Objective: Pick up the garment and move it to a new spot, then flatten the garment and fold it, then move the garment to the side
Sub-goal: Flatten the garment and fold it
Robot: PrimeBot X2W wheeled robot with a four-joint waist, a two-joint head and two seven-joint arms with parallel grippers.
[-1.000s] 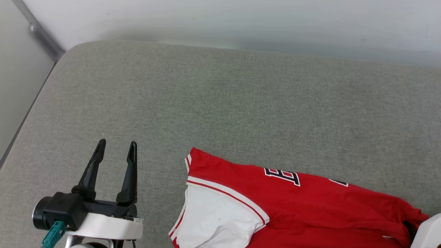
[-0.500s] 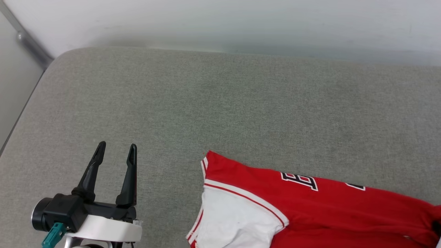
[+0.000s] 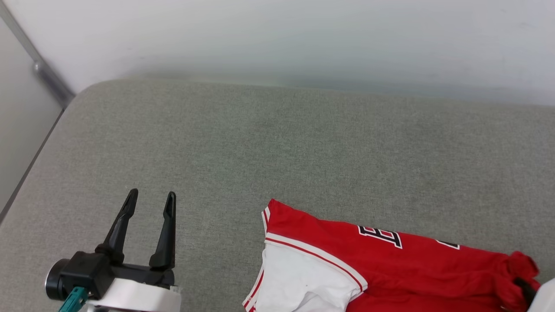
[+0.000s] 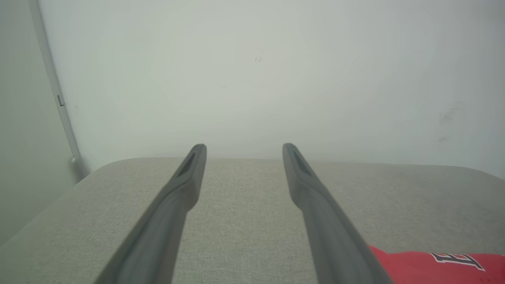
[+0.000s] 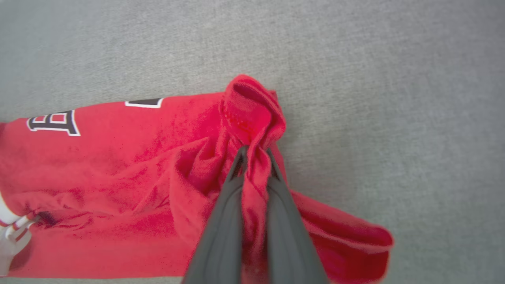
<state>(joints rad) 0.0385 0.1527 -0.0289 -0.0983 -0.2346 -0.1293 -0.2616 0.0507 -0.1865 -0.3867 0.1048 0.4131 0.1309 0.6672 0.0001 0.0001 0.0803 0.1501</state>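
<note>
Standing wide apart above the grey padded surface, the two dark fingers of the left gripper are seen at the lower left of the head view; nothing is held or touched by them. To their right, the garment is laid on that surface, red with a white side panel. Its lower part is cut off by the frame, and only one dark, white-outlined letter and a sliver of the next can be made out. At the far right, a bunched red fold is clamped between the nearly closed fingers of the right gripper; in the head view that gripper is largely hidden by cloth and cut off at the corner
</note>
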